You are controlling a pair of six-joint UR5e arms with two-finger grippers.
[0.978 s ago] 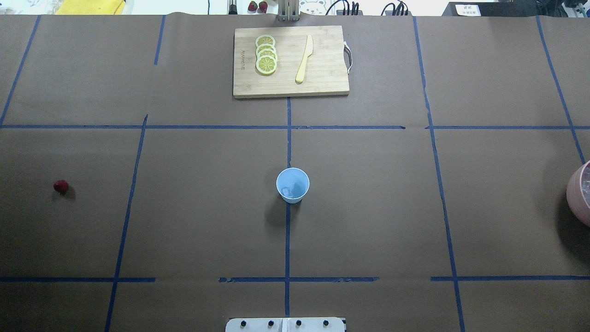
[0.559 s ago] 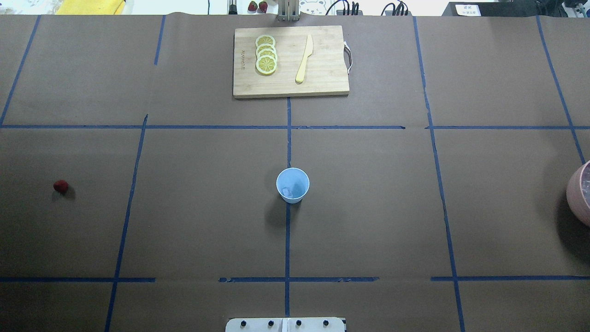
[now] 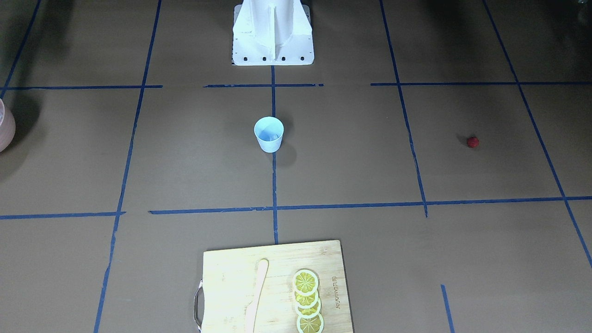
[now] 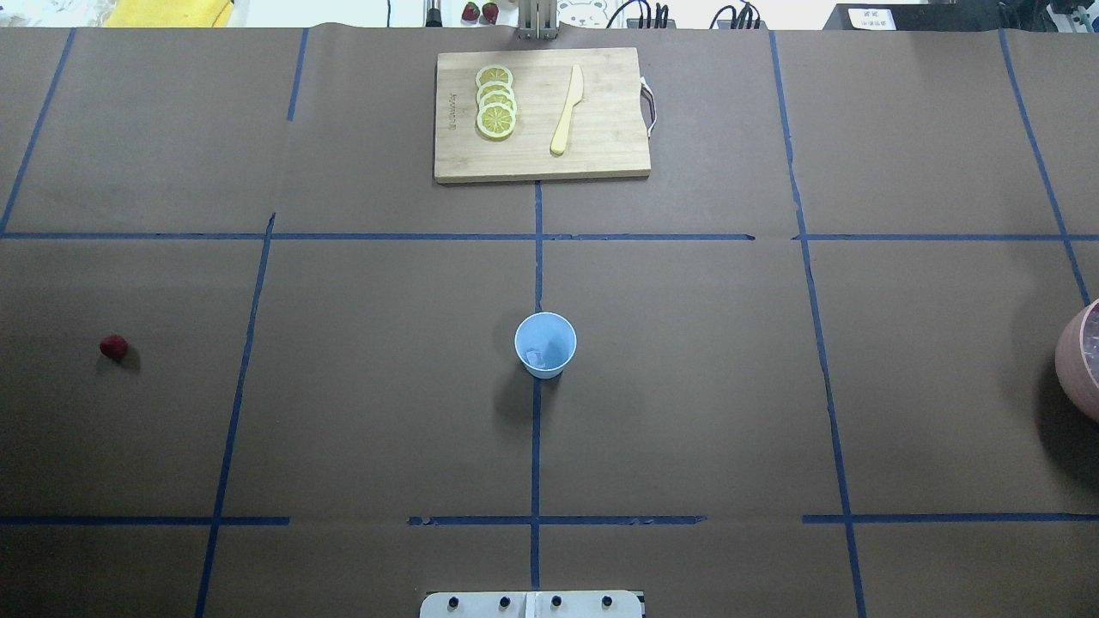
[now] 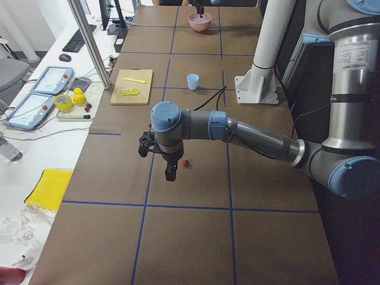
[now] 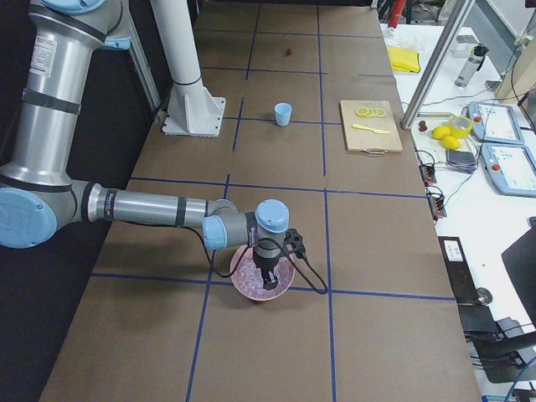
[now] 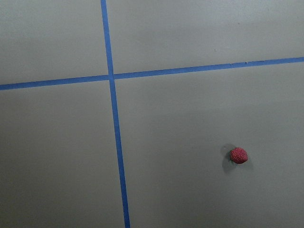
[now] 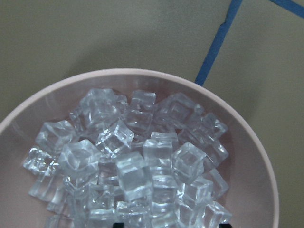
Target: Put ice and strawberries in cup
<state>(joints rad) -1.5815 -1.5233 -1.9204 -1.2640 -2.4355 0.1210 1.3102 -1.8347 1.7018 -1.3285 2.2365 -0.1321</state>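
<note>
Viewing front-on: cup (image 3: 268, 134) upright on desk (image 3: 347, 162), strawberry (image 3: 472, 142) well apart on its left-arm side. Left side view: left tool (image 5: 170, 172) near strawberry, opening indeterminable. Right side view: right tool (image 6: 270, 283) over pink bowl (image 6: 251, 295) of ice (image 6: 249, 270), well apart from cup, opening indeterminable; centre on one piece

even overhead light, sharp frames; soft shadows trail the cup (image 4: 545, 344) and strawberry (image 4: 113, 347).

Light blue cup (image 4: 545, 345) is standing upright, maybe holding one clear piece. Dark red strawberry (image 4: 112, 346) is lying well apart on the counter (image 4: 361, 412). Clear ice cubes (image 8: 128, 166) are sitting heaped in pink bowl (image 8: 249, 166).
</note>
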